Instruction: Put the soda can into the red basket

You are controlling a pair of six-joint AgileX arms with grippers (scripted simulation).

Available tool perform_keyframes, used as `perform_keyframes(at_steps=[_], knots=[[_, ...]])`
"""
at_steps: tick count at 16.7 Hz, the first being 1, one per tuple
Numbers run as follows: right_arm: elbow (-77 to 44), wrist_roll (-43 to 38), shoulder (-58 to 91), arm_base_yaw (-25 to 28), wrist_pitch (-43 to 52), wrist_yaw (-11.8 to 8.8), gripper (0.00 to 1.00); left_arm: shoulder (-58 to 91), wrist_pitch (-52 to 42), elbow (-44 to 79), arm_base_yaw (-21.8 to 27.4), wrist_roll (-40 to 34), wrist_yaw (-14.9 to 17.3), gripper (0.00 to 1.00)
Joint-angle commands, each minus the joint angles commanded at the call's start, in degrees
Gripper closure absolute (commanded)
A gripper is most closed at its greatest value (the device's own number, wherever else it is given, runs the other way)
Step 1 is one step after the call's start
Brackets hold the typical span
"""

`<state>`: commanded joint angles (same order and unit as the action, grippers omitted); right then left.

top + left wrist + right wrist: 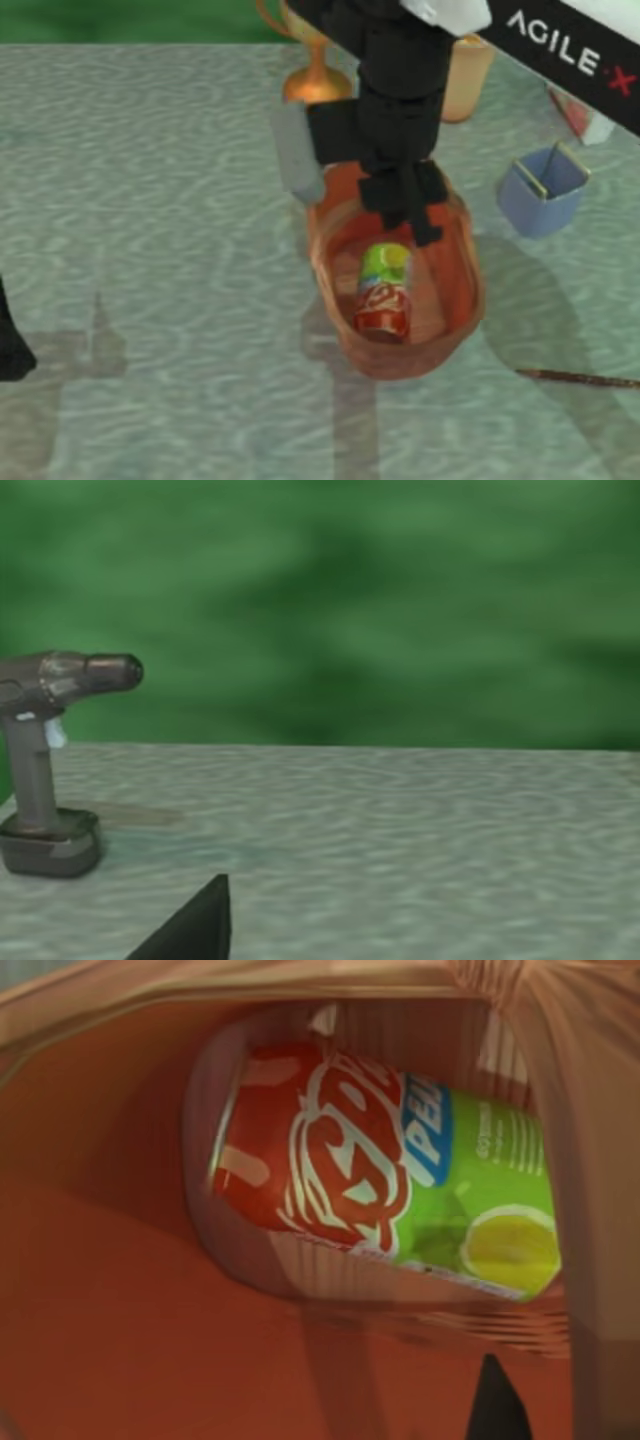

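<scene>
The soda can [384, 290] lies on its side on the slatted bottom of the red basket [472, 290], green end toward the far side, red end toward the near side. My right gripper [408, 215] hangs open over the basket's far half, above the can and apart from it. In the right wrist view the soda can [380, 1175] fills the middle, with the red basket wall [120, 1310] around it and one dark fingertip [492, 1405] at the edge. My left gripper [8, 345] is parked at the table's left edge; one of its fingertips [200, 930] shows over bare table.
A gold goblet [315, 80] and an orange cup [465, 75] stand behind the basket. A blue bucket [543, 190] and a red-and-white carton [580, 115] are to its right, a thin brown stick [580, 378] lies front right. A drill [45, 770] stands in the left wrist view.
</scene>
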<state>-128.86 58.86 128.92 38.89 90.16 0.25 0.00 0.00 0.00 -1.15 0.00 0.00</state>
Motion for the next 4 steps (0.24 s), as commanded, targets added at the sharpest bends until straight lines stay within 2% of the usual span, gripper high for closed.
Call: perform_keyframes(at_steps=[4], knots=[[-5.03, 0.98, -0.40, -0.70, 5.13, 0.02, 1.00, 0.00, 0.00, 0.00, 0.00, 0.00, 0.00, 0.00]])
